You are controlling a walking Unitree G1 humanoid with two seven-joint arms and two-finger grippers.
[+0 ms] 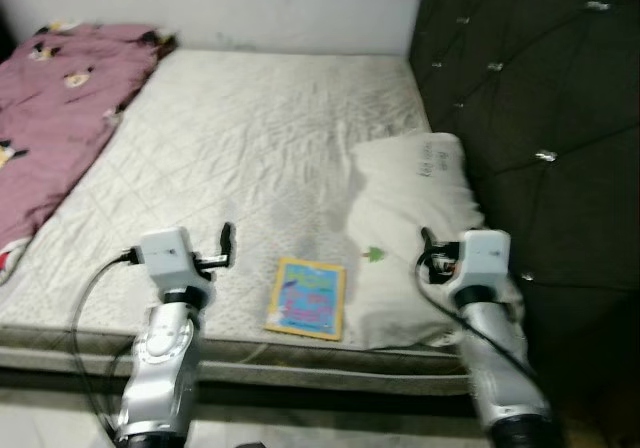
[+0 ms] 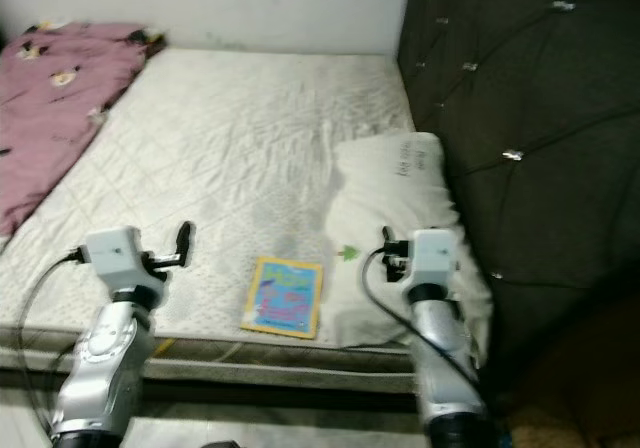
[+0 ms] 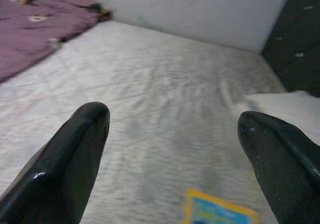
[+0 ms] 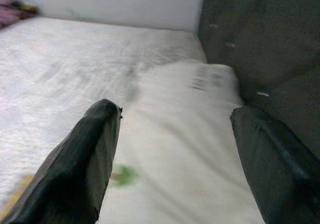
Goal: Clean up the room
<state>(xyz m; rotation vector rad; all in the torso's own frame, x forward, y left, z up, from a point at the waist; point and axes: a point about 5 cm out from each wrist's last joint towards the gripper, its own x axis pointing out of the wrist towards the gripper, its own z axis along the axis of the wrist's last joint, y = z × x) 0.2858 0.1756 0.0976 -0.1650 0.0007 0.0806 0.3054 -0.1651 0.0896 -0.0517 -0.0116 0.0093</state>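
Yellow-edged book (image 1: 306,298) lies flat at the mattress's (image 1: 250,138) near edge, just beside the pillow (image 1: 405,228), both grippers — left gripper (image 1: 228,243), right gripper (image 1: 428,248) — spread wide and empty, so I'd slide one finger under its border.

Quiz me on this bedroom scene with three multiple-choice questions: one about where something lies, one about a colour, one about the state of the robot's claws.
1. Where does the book lie?
A. On the mattress, beside the pillow
B. On the floor
C. On top of the blanket

2. What colour is the blanket?
A. Green
B. Pink
C. Black

3. How do both end effectors stand?
A. Both shut on the book
B. Both open, holding nothing
C. One grips the pillow

Answers:
1. A: the book rests near the mattress's front edge, just left of the pillow.
2. B: the blanket bunched at the far left is pink.
3. B: the left end effector and the right end effector each show spread fingers with nothing between.
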